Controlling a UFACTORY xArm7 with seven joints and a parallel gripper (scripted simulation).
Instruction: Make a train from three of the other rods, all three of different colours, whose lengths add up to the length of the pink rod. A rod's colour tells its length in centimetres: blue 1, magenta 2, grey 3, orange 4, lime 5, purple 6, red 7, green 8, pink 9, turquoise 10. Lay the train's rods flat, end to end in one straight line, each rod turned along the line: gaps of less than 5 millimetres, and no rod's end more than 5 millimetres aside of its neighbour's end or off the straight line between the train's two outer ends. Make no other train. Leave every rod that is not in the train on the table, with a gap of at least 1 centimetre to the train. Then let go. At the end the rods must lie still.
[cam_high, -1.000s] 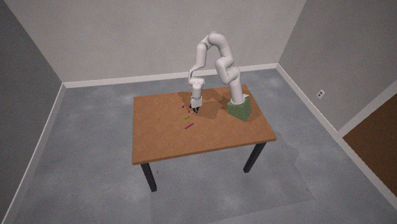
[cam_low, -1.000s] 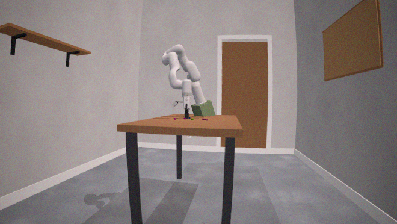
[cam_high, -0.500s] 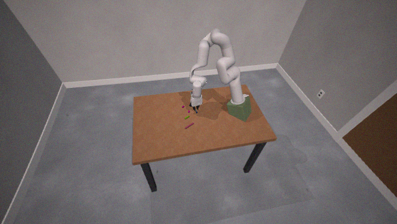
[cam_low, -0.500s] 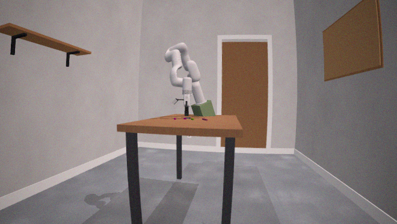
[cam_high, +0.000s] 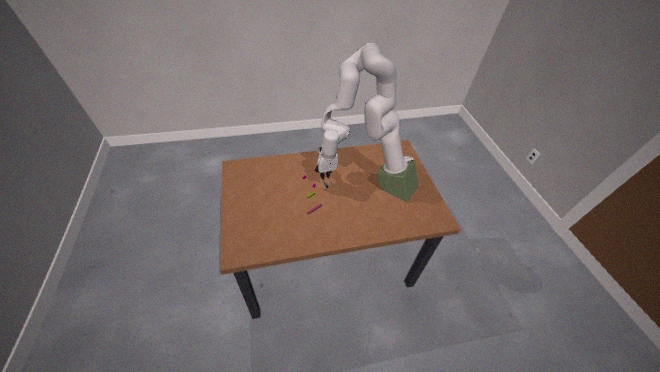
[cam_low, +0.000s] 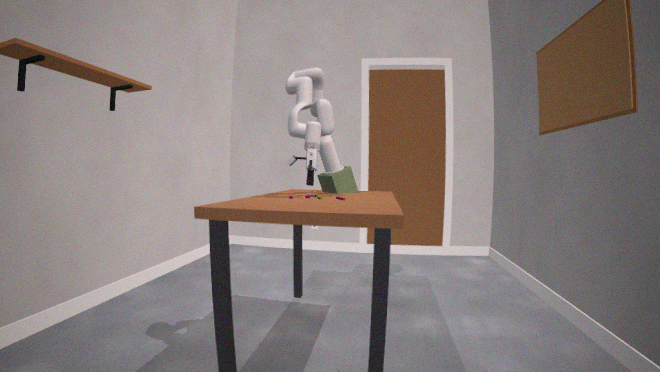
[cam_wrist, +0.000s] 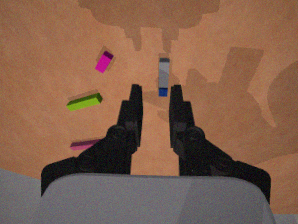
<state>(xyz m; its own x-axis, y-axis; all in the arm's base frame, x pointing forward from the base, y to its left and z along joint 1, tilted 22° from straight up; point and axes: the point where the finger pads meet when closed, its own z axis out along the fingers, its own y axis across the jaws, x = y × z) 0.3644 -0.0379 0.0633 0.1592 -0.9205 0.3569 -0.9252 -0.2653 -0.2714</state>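
Gripper (cam_wrist: 154, 99) hangs with jaws spread, pinching nothing; grey rod (cam_wrist: 164, 75) and blue rod (cam_wrist: 162, 91) lie end to end on the table just ahead (long axis running straight away from the fingertips).

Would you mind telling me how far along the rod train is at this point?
Done: the grey rod and blue rod lie end to end in the wrist view. In hand: nothing; the tool hovers open above them. Left: the lime rod lies apart and needs adding to the line.
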